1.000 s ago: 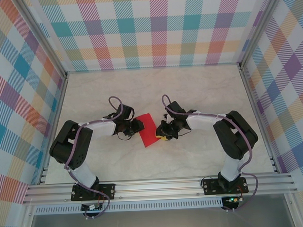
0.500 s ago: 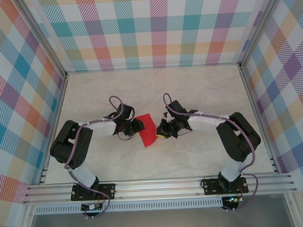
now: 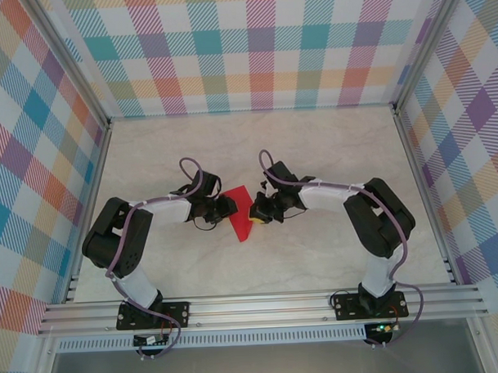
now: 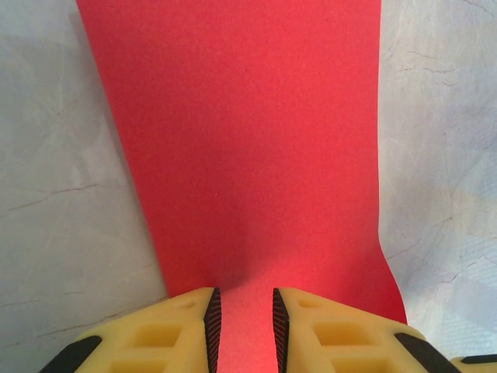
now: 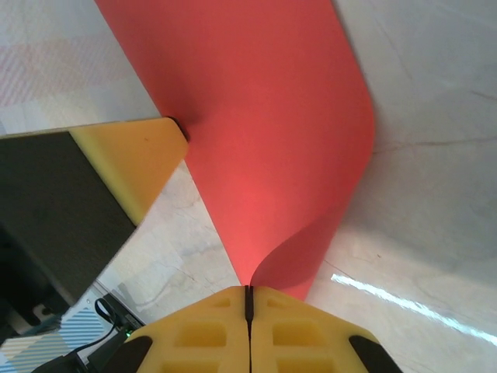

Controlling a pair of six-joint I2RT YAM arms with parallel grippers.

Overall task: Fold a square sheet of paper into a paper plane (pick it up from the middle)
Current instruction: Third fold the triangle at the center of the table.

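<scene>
The square sheet of paper (image 3: 240, 211) is bright red and lies on the marble table between my two grippers. My left gripper (image 3: 229, 206) rests low over its left edge. In the left wrist view the paper (image 4: 248, 140) runs flat under the left gripper (image 4: 242, 311), whose jaws stand a narrow gap apart. My right gripper (image 3: 256, 212) is shut on the sheet's right edge. In the right wrist view the paper (image 5: 256, 116) curls up from the table into the right gripper (image 5: 249, 294). A paper plane is out of view.
The left gripper's yellow finger (image 5: 136, 159) and black body sit at the left of the right wrist view, touching the paper's far edge. Checked walls and an aluminium frame (image 3: 261, 305) enclose the marble table (image 3: 330, 151).
The right gripper has closed on the paper's right edge and moved left towards the left gripper. The sheet now curls and looks narrower from above. The left arm has stayed put.
</scene>
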